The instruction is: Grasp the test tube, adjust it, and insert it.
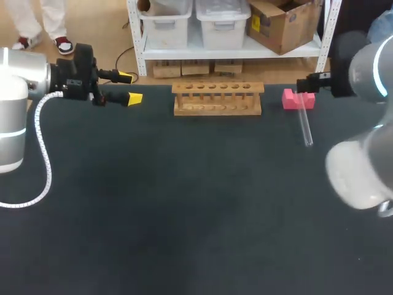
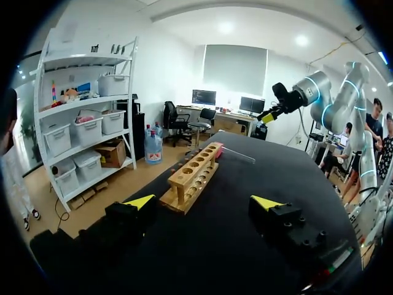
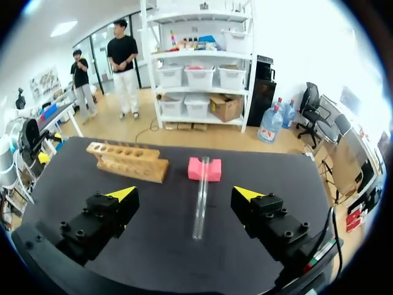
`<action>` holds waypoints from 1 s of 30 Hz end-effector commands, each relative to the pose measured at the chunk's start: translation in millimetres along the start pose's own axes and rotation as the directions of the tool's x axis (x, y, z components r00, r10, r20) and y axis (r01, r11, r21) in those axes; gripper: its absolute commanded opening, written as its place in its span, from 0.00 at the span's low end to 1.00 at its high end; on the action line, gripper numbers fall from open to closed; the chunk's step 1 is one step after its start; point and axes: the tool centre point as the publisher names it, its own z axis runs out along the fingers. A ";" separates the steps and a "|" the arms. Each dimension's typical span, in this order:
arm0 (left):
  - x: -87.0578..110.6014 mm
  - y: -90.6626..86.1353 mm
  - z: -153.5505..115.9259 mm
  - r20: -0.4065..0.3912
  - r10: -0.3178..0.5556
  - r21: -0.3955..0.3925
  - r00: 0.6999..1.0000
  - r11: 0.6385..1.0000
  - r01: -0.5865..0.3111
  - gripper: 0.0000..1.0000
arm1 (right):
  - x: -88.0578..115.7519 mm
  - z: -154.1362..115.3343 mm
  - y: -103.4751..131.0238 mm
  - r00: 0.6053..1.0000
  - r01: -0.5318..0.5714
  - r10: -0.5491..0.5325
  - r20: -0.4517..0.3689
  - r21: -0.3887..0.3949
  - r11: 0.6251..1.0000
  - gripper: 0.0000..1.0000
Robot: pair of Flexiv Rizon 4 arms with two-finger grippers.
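Test tube (image 1: 305,128) end on pink block (image 1: 298,99) | left hand (image 1: 130,88) apart | right hand (image 3: 186,194) apart, tips hidden in head view

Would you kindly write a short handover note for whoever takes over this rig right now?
The left gripper is open and empty, over the far left of the dark table, well clear of the rack.
The right gripper is open and empty; the tube lies ahead of it, untouched.
The clear glass test tube lies on the table, its far end propped on the small pink block, just right of the light wooden rack, whose holes look empty.
Done: nothing yet.
Left: grasp the tube, adjust it, insert it in a rack hole.
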 end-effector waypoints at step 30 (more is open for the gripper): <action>1.6 -1.2 -0.2 0.006 0.003 -0.004 1.000 1.000 -0.003 1.00 | 34.5 80.3 -19.0 0.994 -0.044 0.040 0.102 0.034 0.998 1.00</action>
